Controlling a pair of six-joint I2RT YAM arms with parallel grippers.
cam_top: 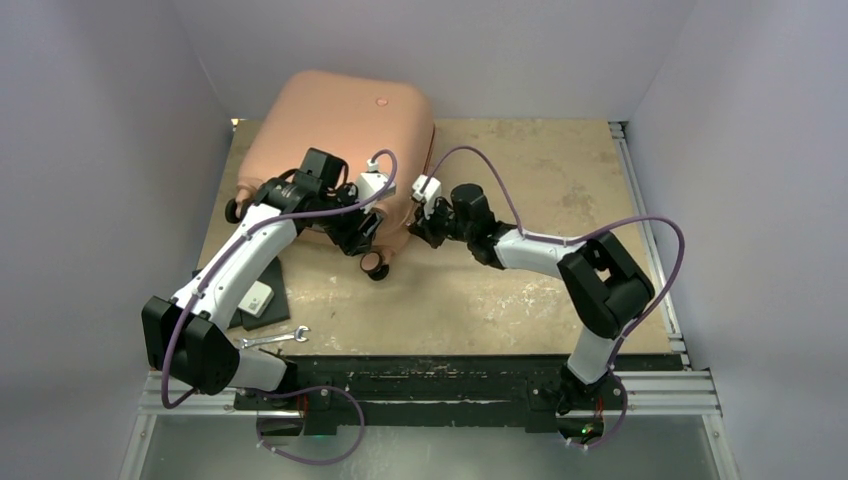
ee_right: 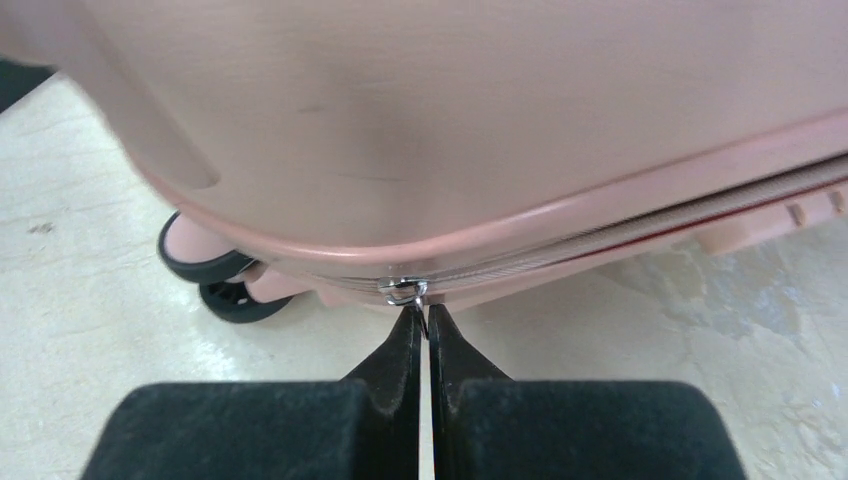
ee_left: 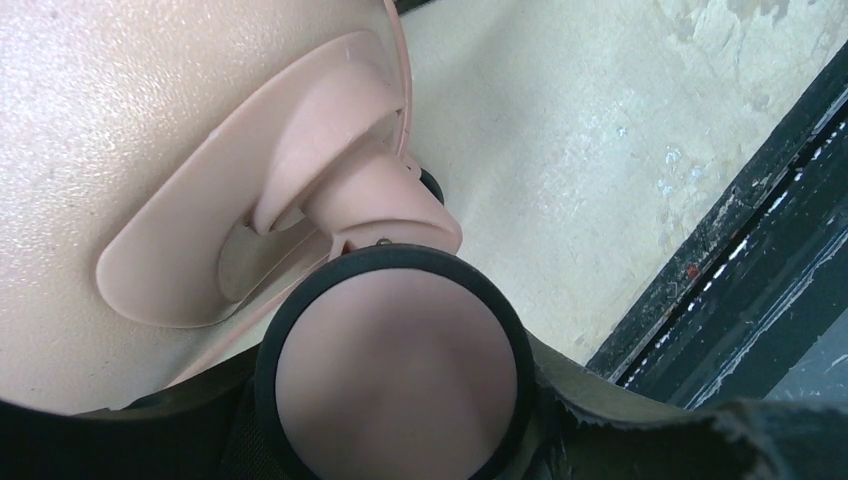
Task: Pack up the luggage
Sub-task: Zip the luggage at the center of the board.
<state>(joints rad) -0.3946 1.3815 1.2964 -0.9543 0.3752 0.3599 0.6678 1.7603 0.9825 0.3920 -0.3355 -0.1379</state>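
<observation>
The right fingers (ee_right: 398,355) pinch the zipper pull (ee_right: 405,292) at the luggage's (cam_top: 340,130) four-o'clock corner; the left fingers' state cannot be told.

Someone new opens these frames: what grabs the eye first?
The luggage, a big pink closed case, fills the far left of the table. The right gripper is pinched on the zipper pull at its seam. The left wrist view shows one wheel, close up.
</observation>
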